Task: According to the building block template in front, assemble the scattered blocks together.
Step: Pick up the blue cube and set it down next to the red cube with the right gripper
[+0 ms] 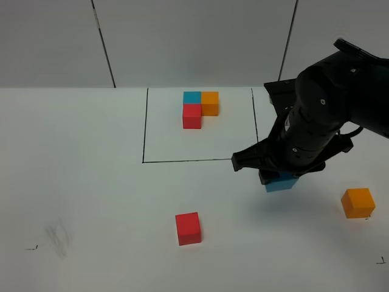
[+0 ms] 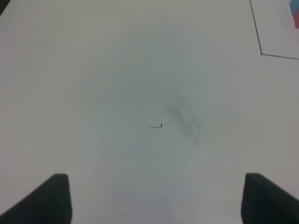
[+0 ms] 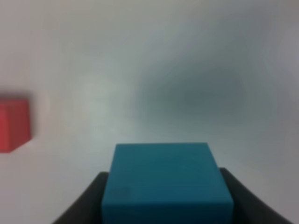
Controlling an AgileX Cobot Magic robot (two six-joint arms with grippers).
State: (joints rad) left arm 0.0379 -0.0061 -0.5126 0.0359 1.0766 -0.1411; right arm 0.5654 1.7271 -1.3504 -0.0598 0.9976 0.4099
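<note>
The building block template (image 1: 199, 108) lies at the back of the outlined square: a blue cube, an orange cube beside it, a red cube in front. Of the scattered blocks, the red one (image 1: 188, 228) (image 3: 13, 125) rests on the table at front centre and the orange one (image 1: 357, 202) at the right. My right gripper (image 1: 279, 180) is shut on the blue block (image 1: 281, 182) (image 3: 166, 184), holding it well above the table with a shadow beneath. In the left wrist view my left gripper (image 2: 156, 200) hangs open over bare table, its dark fingertips (image 2: 51, 198) wide apart.
A black-lined square (image 1: 144, 134) marks the template area; one corner of it shows in the left wrist view (image 2: 261, 53). A grey smudge (image 1: 59, 236) (image 2: 184, 122) and small black marks (image 2: 159, 126) sit on the white table at front left. Grey panels stand behind.
</note>
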